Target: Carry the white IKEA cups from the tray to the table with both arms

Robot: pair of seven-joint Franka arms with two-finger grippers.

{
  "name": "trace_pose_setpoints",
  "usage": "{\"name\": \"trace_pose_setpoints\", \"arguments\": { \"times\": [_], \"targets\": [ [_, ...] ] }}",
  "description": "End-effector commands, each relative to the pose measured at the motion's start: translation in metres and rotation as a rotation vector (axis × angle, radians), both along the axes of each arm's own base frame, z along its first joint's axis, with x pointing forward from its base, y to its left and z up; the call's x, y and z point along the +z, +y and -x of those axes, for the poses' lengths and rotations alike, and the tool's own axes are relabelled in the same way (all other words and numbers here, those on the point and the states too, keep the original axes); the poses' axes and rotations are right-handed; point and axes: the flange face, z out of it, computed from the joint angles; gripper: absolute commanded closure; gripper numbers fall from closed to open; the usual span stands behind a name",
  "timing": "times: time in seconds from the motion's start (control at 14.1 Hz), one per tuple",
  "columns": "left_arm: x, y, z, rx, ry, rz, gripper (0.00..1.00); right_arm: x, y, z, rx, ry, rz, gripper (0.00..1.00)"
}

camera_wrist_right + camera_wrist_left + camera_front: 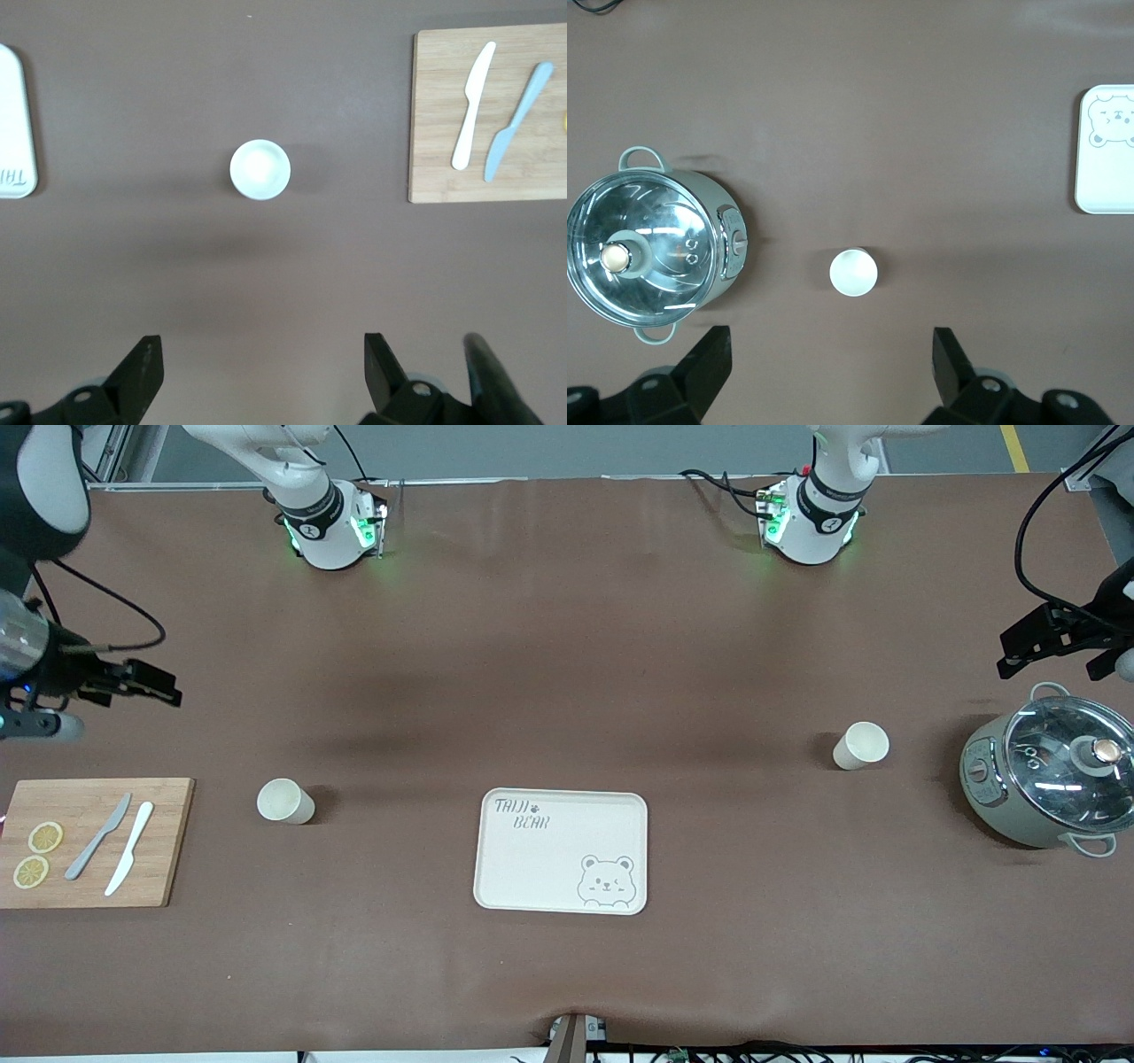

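A big brown table [567,691] holds all the things. In the middle sits a cream tray [532,868] with a little bear drawn in one corner. The tray has nothing on it.

There are two white cups. One cup [285,801] stands on the table toward the right arm's end, between the tray and a wooden board [159,841]. It stands upright with its mouth up. The other cup [860,745] stands toward the left arm's end, between the tray and a grey pot [1041,784]. It stands upright too, and it is a bit farther from the front camera than the first cup. Both cups are well apart from the tray.

The wooden board has a grey knife [97,836], a white knife [129,848] and two lemon slices [37,854] on it. The pot has a glass lid [1067,755] with a round knob.

The right gripper [257,376] hangs up in the air over the bare table near its cup. Its fingers are spread wide and hold nothing. The left gripper [831,367] hangs in the air over the table near the other cup and the pot. Its fingers are spread wide too, and they hold nothing. No gripper touches a cup.
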Motion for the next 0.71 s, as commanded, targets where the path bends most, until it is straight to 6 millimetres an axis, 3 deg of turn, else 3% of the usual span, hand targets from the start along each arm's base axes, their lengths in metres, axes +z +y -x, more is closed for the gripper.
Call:
{"name": "trace_pose_setpoints", "arguments": {
  "times": [0.0,0.64],
  "targets": [
    [0.0028,0.0013,-0.0018,-0.018,-0.027,0.029,0.0,0.0106,0.0024,0.0096,0.001,-0.003,0.025,0.0],
    [0.0059,-0.0019,-0.0053,-0.05,-0.059,0.04,0.0,0.0086,0.0022,0.0091,0.001,-0.002,0.026,0.0]
  ]
}}
